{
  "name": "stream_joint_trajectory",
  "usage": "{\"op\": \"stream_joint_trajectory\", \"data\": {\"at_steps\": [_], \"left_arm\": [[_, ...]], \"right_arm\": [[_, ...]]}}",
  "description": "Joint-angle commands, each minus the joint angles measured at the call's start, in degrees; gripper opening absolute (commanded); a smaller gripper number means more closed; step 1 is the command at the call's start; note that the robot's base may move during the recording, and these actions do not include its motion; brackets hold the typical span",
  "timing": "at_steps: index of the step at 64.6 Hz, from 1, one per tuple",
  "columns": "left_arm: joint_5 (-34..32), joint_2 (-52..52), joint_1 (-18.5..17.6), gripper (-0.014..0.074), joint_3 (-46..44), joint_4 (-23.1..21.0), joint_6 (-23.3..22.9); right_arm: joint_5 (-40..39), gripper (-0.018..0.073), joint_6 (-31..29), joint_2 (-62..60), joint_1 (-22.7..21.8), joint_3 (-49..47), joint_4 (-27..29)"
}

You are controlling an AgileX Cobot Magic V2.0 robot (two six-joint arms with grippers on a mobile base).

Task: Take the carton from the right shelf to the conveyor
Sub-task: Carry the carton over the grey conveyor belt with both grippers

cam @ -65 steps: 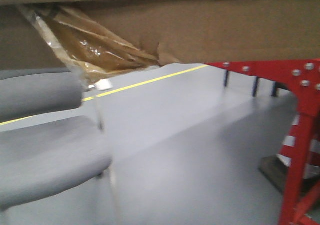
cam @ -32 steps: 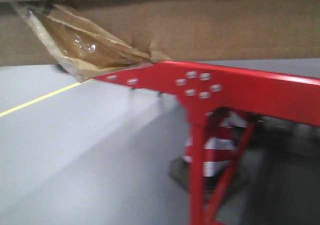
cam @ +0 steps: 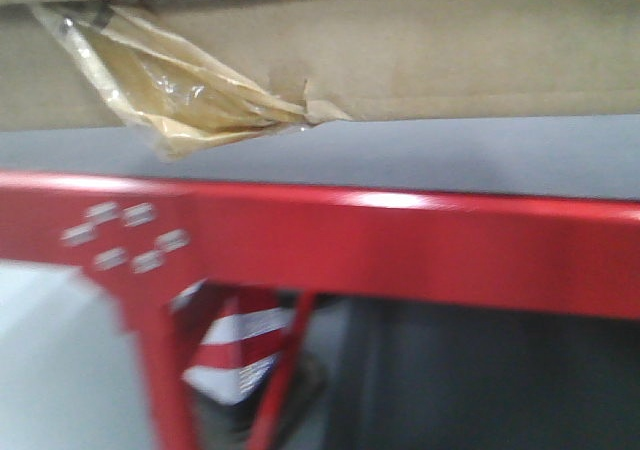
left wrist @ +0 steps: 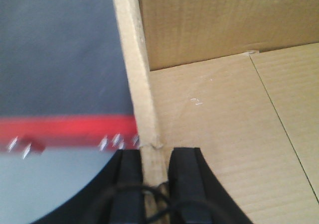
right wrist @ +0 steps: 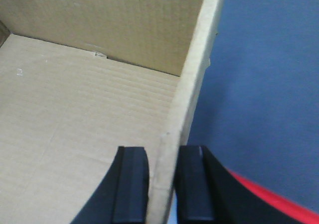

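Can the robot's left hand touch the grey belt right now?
Probably not. The left gripper is shut on the carton wall, so it is busy holding the box, and the belt lies lower down, outside that wall.

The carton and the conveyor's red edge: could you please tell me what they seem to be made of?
The carton looks like matte brown corrugated cardboard: fine ribbing shows inside. The red edge is probably painted metal: glossy highlights, bolt heads.
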Motion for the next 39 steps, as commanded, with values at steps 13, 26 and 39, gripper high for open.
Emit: {"op": "stream_joint_trajectory", "data": {"at_steps": [13, 26, 39], "left_arm": [[-1.32, -0.67, -0.31, -0.0010, -0.06, 1.97, 0.63], [-1.32, -0.67, -0.31, -0.0010, -0.06, 1.98, 0.63], [-1.32, -0.67, -0.31, -0.0010, -0.06, 1.98, 0.63]], "right_arm": [[-1.73, -0.0068, -0.81, -0.59, 0.13, -0.13, 0.16], [-1.73, -0.0068, -0.81, -0.59, 0.13, -0.13, 0.16], [-1.86, -0.0068, -0.81, -0.59, 0.13, -0.13, 0.16]]}}
